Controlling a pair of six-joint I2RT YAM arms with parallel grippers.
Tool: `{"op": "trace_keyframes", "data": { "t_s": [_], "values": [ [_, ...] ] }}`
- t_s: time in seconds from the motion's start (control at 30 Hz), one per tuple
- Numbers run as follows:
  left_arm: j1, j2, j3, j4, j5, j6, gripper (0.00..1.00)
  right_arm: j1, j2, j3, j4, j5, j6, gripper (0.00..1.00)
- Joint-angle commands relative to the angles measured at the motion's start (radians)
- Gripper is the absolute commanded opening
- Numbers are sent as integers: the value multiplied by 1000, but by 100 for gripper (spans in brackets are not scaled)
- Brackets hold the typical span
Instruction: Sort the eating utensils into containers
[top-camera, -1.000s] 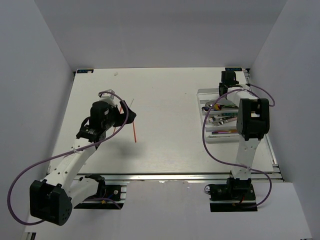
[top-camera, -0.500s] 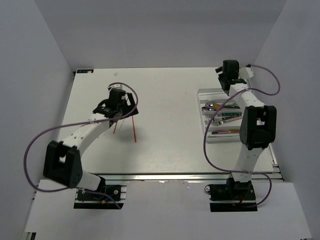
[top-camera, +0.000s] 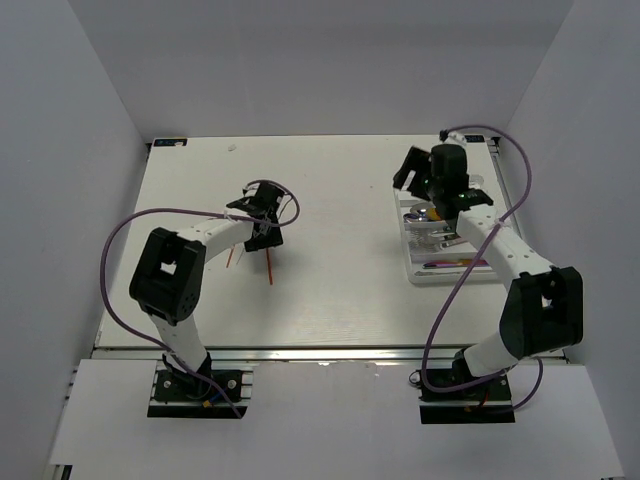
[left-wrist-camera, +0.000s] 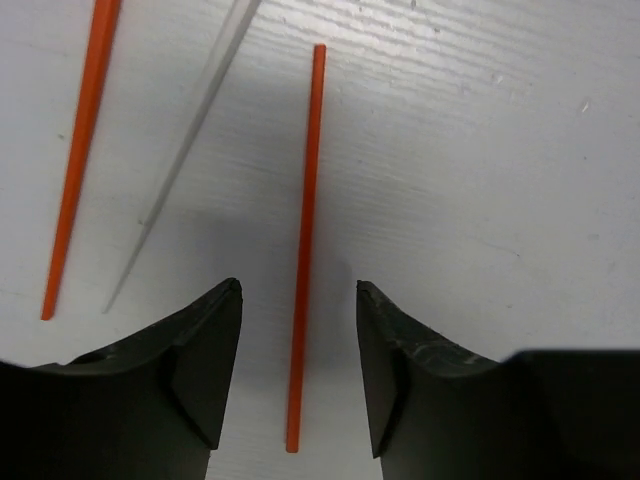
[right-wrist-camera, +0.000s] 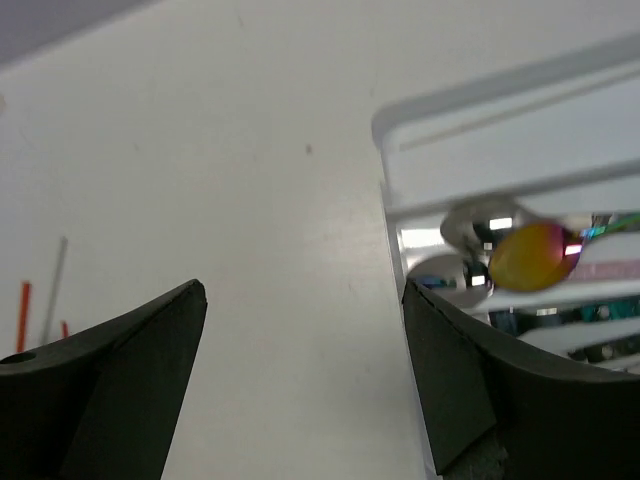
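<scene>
My left gripper (left-wrist-camera: 298, 287) straddles a chopstick (left-wrist-camera: 312, 150), jaws half open, nothing held; next, pinch it. My right gripper (right-wrist-camera: 304, 288) gapes empty, left of the tray (right-wrist-camera: 480, 95).

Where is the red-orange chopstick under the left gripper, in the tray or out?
Out. The chopstick lies flat on the table, untouched, between the open fingers of the left gripper.

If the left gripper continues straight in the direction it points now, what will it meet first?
The left gripper would most likely meet the thin red-orange chopstick lying in line between its open jaws, then the white table beneath; depth is unclear.
</scene>
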Motion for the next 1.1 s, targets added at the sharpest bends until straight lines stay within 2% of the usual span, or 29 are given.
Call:
{"op": "trace_keyframes", "data": {
  "t_s": [0.0, 0.1, 0.17, 0.4, 0.43, 0.47, 0.57, 0.63, 0.67, 0.73, 0.77, 0.83, 0.87, 0.9, 1.0, 1.07],
  "values": [
    [-42, -37, -33, -5, -12, -35, 57, 13, -34, -37, -16, -111, -44, 84],
    [-85, -46, -63, -2, -17, -70, 50, 17, -51, -50, -20, -126, -41, 83],
    [-103, -51, -95, 1, -18, -89, 48, 22, -68, -67, -13, -131, -38, 82],
    [-106, -85, -175, 8, -34, -103, 38, 25, -131, -117, 16, -158, -27, 82],
    [-106, -89, -182, 11, -28, -103, 31, 27, -134, -119, 16, -158, -25, 82],
    [-106, -91, -196, 16, -18, -101, 29, 25, -137, -120, 15, -158, -24, 82],
    [-106, -85, -213, 27, 15, -104, 27, 27, -151, -128, 30, -200, -21, 81],
    [-108, -63, -213, 19, 28, -97, 20, 27, -157, -131, 36, -226, -18, 82],
    [-108, -57, -213, 18, 34, -95, 11, 27, -159, -133, 46, -237, -10, 82],
    [-108, -55, -222, 21, 61, -89, 2, 27, -163, -151, 87, -301, -10, 85],
    [-108, -55, -230, 36, 78, -86, 0, 25, -160, -162, 114, -383, -4, 89],
    [-108, -65, -259, 57, 138, -74, 0, 21, -145, -203, 197, -503, 19, 89],
    [-109, -84, -267, 80, 159, -67, 0, 19, -115, -217, 289, -643, 37, 89],
    [-109, -101, -286, 94, 179, -57, 0, 17, -94, -234, 343, -695, 100, 89],
    [-114, -206, -316, 160, 221, -49, 0, 39, -22, -289, 493, -780, 247, 89],
    [-117, -279, -357, 214, 259, -43, 0, 79, 13, -280, 491, -757, 255, 89]
  ]
}}
